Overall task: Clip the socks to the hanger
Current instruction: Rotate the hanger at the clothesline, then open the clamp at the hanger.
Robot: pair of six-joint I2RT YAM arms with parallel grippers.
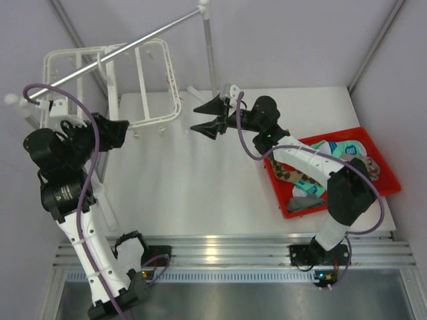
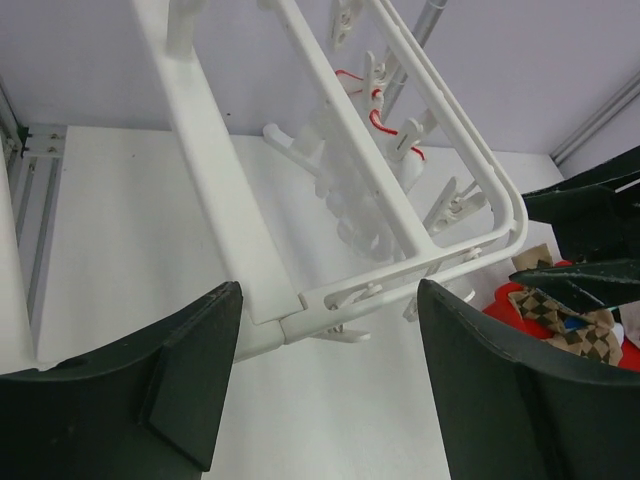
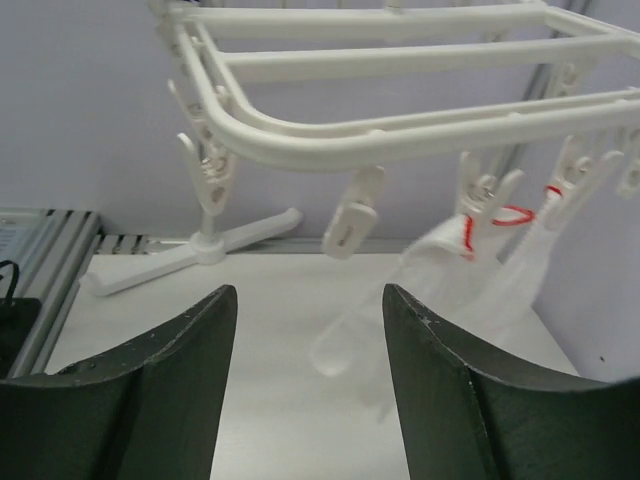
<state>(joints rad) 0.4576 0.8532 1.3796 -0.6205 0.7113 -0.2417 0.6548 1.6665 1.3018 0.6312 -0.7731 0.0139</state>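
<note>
white table, red tray of socks near its right edge

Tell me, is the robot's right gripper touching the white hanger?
Apart. The top view shows bare table between the right gripper and the hanger. In the right wrist view the gripper is open and empty.
</note>
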